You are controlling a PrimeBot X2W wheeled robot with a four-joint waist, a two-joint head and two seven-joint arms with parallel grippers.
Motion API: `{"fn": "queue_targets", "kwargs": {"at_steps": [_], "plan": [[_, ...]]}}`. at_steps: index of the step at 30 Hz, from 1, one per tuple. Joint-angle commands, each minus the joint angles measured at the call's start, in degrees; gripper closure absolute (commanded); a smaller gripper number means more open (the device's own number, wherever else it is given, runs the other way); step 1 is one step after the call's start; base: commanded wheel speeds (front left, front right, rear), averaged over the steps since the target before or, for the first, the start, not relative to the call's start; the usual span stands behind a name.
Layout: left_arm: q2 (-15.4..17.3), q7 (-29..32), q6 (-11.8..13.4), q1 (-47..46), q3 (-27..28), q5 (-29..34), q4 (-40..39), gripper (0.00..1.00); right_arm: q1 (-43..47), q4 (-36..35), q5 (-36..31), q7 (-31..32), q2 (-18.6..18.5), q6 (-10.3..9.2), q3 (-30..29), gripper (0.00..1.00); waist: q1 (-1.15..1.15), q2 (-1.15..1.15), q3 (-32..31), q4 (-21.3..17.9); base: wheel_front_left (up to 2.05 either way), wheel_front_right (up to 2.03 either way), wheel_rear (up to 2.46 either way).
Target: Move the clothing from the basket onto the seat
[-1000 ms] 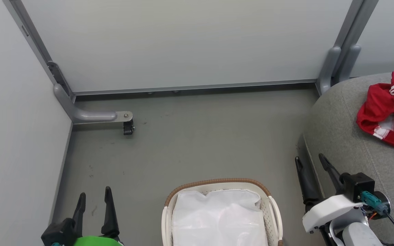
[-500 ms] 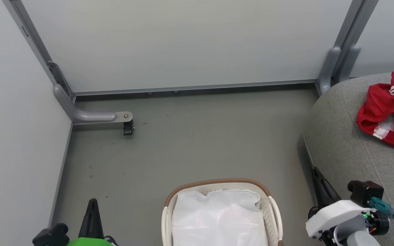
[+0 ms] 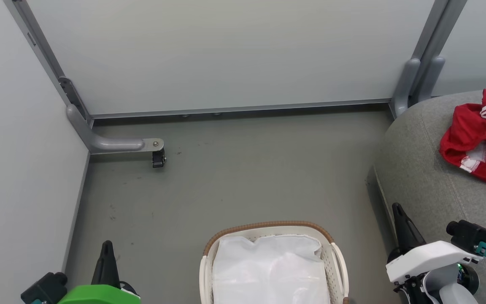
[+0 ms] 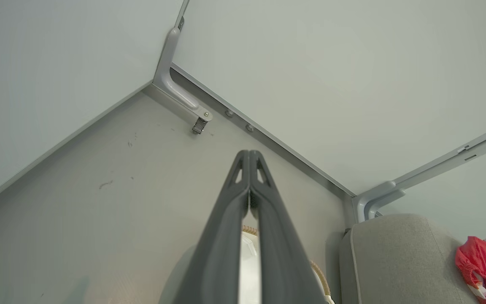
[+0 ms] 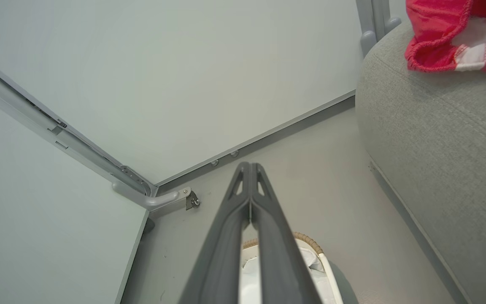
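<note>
Red clothing (image 3: 481,141) with white stripes lies bunched on the grey seat (image 3: 428,177) at the right; the same clothing (image 5: 454,36) and seat (image 5: 445,126) fill the right wrist view's upper right. The cream basket (image 3: 336,257) with its brown rim stands on the floor at bottom centre and holds a glossy white plastic sheet (image 3: 270,270); no red fabric shows inside it. My left gripper (image 3: 107,248) is shut and empty, left of the basket. My right gripper (image 3: 397,210) is shut and empty, between the basket and the seat's edge.
Pale partition walls close off the back and left. A grey bracket with a small black caster (image 3: 157,158) sticks out at the back left corner. Grey posts (image 3: 411,84) stand at the seat's far corner. Bare grey floor (image 3: 234,177) lies beyond the basket.
Both grippers have gone from open to shut and have stayed about where they were in the head view. The clothing, the basket and the seat have not moved.
</note>
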Motion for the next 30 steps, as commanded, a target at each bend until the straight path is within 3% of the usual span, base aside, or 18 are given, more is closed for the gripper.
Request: {"fn": "queue_targets", "kwargs": {"at_steps": [1, 30], "plan": [[0.18, 0.47, -0.54, -1.93, 0.48, -1.88, -0.90, 1.00, -0.68, -1.15, 2.34, 0.54, -0.32, -0.01, -0.37, 1.00, 0.00, 0.11, -0.01, 0.00, 0.00, 0.00, 0.00], [0.26, 6.21, -2.28, -4.83, 3.75, -20.49, -1.33, 1.00, -0.65, -3.17, 23.99, 6.20, -0.52, -0.02, -2.60, 1.00, 0.00, 0.23, -0.24, 0.05, 0.00, 0.00, 0.00]]}}
